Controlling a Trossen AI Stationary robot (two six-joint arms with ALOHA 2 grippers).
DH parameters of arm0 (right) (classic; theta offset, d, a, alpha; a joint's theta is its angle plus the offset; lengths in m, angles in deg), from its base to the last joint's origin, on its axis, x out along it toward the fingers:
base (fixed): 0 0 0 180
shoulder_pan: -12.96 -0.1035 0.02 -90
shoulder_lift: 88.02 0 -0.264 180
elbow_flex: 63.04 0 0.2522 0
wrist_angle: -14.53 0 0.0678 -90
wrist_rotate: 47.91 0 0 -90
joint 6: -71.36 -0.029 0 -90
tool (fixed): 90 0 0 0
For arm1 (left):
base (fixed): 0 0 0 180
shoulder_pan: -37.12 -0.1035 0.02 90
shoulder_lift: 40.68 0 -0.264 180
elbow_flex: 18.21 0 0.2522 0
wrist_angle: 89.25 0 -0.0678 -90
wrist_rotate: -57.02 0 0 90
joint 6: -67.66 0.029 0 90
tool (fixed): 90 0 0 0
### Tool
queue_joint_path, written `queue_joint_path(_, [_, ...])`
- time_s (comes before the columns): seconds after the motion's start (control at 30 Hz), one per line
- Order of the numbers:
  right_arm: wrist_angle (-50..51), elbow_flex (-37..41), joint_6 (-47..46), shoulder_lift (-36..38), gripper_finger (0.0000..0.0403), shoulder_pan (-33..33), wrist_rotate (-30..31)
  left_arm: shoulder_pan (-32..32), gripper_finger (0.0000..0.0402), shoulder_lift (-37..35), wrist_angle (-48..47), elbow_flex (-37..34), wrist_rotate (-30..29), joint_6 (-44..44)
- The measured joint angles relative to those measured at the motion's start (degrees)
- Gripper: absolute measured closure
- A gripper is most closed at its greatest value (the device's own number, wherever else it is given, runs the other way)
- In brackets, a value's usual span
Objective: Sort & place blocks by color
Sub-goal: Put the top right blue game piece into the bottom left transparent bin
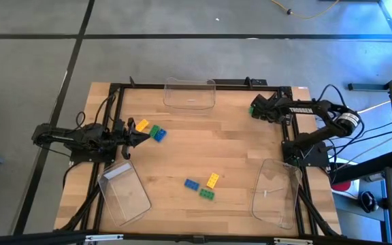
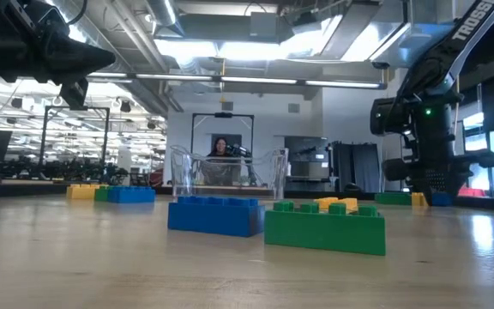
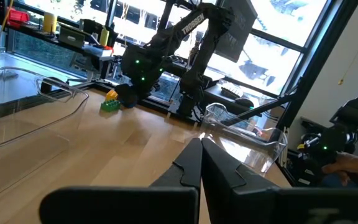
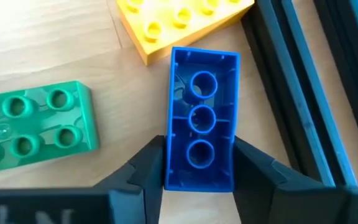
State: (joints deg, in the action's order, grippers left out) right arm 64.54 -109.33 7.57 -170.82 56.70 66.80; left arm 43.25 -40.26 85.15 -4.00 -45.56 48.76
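High view was set overhead, facing straight down; the whole table (image 1: pixel 237 146) and both arms were covered. Low view was placed at tabletop level, facing across into the room, very close to a blue block (image 2: pixel 215 215) and a green block (image 2: pixel 325 227). Left wrist view was aimed past its own end effector (image 3: pixel 201 163) across the table, with the other arm seen far off. Right wrist view was pointed down, very near, at an upturned blue brick (image 4: pixel 201 118). The far clear tray (image 1: pixel 190 93) was shared by high and low views.
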Motion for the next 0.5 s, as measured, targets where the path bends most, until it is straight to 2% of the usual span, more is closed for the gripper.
queue_joint_path(0.23, [4.3,0.4,3.0,5.6,0.0262,-1.8,-2.2,0.0,0.0401,0.0,0.0,0.0,0.0,0.0])
queue_joint_path(0.5, [7.5,-0.4,4.6,20.9,0.0262,-8.5,-2.6,0.0,0.0401,0.0,0.0,0.0,0.0,0.0])
